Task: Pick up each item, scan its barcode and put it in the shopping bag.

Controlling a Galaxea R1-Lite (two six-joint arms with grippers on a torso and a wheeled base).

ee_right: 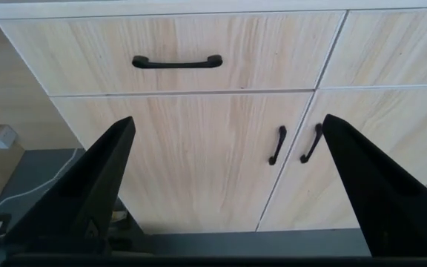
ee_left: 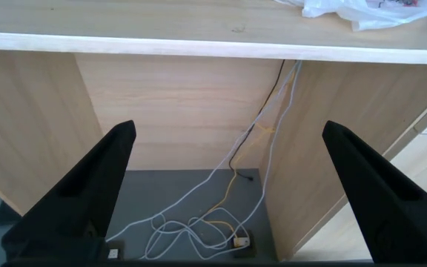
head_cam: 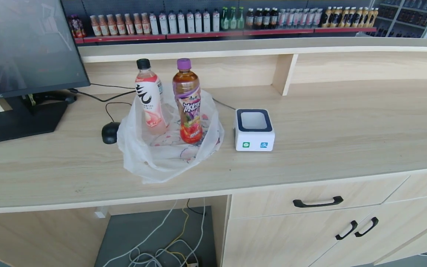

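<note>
Both bottles are judged full, so fairly heavy, stiff and slick; a grip at mid-body is advised. The black-capped pink bottle [head_cam: 149, 102] and, at its 3 o'clock, the purple-capped tea bottle [head_cam: 188, 104] are seen upright on the limp bag [head_cam: 154, 159], with the scanner [head_cam: 254, 129] at 3 o'clock. The left gripper [ee_left: 230, 127] and right gripper [ee_right: 228, 122] are seen below the counter [head_cam: 347, 122], jaws spread wide and empty.

The left gripper [ee_left: 229, 127] is formed of two matte black fingers [ee_left: 80, 193], broad at the base and tapered to blunt tips. The right gripper [ee_right: 228, 122] is built alike, black and wedge-shaped.
</note>
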